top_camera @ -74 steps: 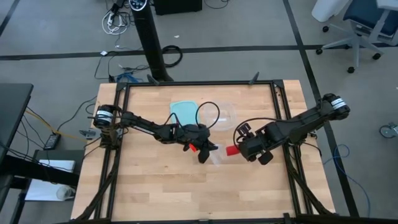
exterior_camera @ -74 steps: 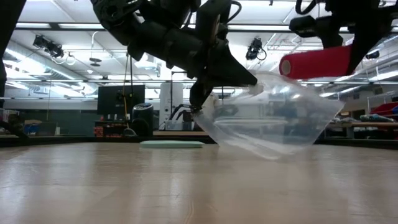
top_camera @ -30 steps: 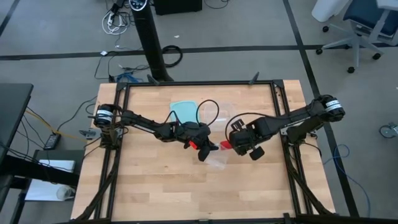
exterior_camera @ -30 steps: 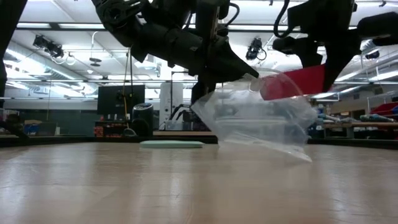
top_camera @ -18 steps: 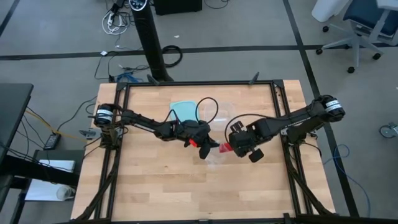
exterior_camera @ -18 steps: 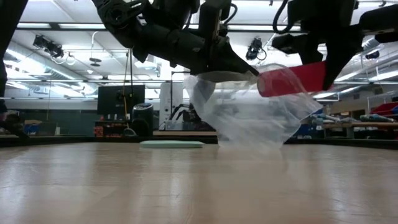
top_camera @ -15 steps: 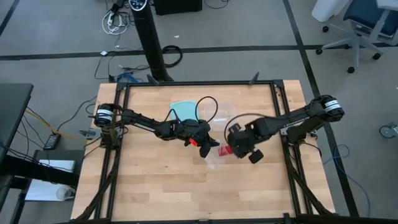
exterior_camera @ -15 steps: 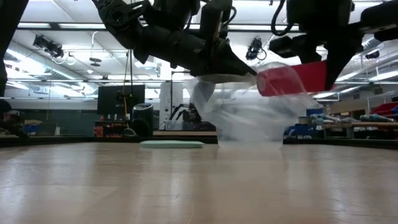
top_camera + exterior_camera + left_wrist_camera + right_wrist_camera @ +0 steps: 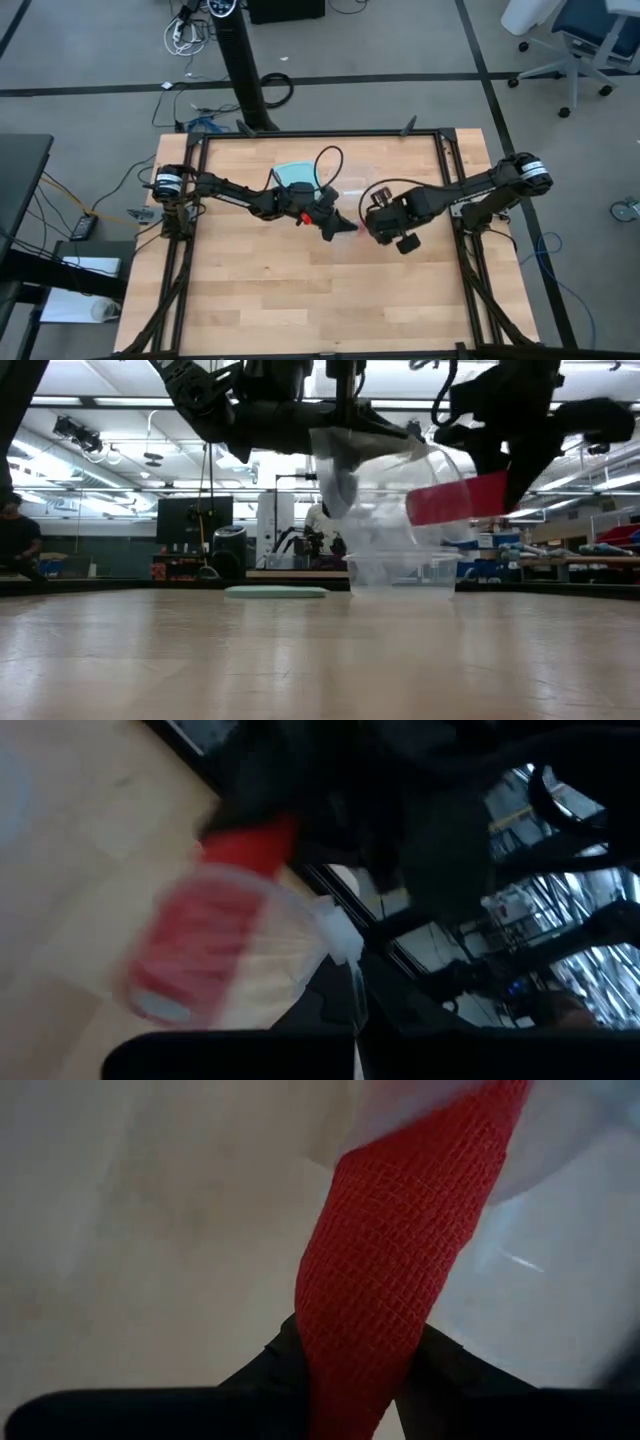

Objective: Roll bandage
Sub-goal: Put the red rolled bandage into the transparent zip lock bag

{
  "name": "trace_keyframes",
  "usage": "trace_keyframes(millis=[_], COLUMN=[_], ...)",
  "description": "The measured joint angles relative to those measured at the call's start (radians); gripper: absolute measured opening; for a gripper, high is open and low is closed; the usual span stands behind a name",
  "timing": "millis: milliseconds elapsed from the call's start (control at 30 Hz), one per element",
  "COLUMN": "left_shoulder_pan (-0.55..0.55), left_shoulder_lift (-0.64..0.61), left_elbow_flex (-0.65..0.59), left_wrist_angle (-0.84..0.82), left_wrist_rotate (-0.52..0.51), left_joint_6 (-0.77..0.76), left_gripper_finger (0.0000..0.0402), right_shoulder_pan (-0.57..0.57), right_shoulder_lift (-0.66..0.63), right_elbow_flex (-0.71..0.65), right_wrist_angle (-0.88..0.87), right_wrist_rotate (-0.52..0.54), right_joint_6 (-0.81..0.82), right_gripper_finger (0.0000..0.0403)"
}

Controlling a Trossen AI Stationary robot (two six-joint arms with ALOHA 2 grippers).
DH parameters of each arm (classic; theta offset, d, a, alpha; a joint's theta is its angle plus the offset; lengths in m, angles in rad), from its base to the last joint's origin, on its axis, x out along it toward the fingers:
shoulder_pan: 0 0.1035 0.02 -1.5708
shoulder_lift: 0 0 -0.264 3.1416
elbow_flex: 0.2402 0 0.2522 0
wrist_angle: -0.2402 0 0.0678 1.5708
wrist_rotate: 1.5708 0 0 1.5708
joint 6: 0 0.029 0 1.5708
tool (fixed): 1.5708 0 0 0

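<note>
Overhead, item 1: wooden table (image 9: 250,300), light planks in a dark frame, both arms meeting near its middle.

Item 2: left arm, reaching from the table's left edge toward the centre. Its left gripper (image 9: 333,226) is pinched fully closed on the rim of the plastic bag (image 9: 395,520), held up off the table in the low view. The fingertips themselves are masked by the film and cannot be made out apart.

Item 3: right arm, coming in from the right edge. Its right gripper (image 9: 352,1370) is clamped partway on the bandage (image 9: 400,1270), 1 dark finger pressing each side of the roll in the right wrist view.

Item 4: plastic bag, clear and crinkled, hanging from the left gripper with its mouth turned toward the right gripper. Its lower edge hangs near the table in the low view; whether it touches cannot be told. From above it is almost invisible.

Item 5: light-blue lid (image 9: 293,173), flat on the table behind the left arm, partly covered by that arm and a looping cable.

Item 6: bandage, a small bright red roll with a woven mesh surface. Its free end sits inside the bag's mouth, red showing blurred through the film in the left wrist view (image 9: 205,955); from above only a sliver shows between the 2 grippers.
</note>
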Motion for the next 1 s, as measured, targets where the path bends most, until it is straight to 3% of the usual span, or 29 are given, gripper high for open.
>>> trace_keyframes(millis=[67,100,400,567,700,900,1000], left_shoulder_pan=[0.0,0.0,0.004,0.005,0.002,0.007,0.021], left_shoulder_lift=[0.0,0.0,0.0,-0.002,-0.001,-0.001,-0.001], left_elbow_flex=[0.0,0.0,0.001,0.003,0.035,0.12,0.174], left_wrist_angle=[-0.002,-0.001,-0.091,-0.112,-0.145,-0.151,-0.186], left_wrist_rotate=[0.005,0.008,-0.052,-0.084,-0.143,-0.195,-0.203], left_joint_6=[-0.003,-0.002,0.04,0.043,0.033,0.092,0.123], left_gripper_finger=[0.0,0.0,0.0,0.0,0.0,0.0,0.0], right_shoulder_pan=[0.011,0.018,0.029,0.033,0.024,0.013,0.022], right_shoulder_lift=[0.0,0.0,0.0,0.0,0.0,0.0,0.0], right_elbow_flex=[0.0,0.0,0.045,0.062,0.063,0.103,0.158], right_wrist_angle=[0.045,0.063,0.031,0.023,-0.086,-0.189,-0.255], right_wrist_rotate=[-0.118,-0.125,0.038,-0.051,0.065,0.094,0.167], right_joint_6=[-0.04,-0.045,-0.041,-0.121,-0.119,-0.09,-0.117], right_gripper_finger=[0.0095,0.0095,0.0094,0.0094,0.0093,0.0093,0.0093])
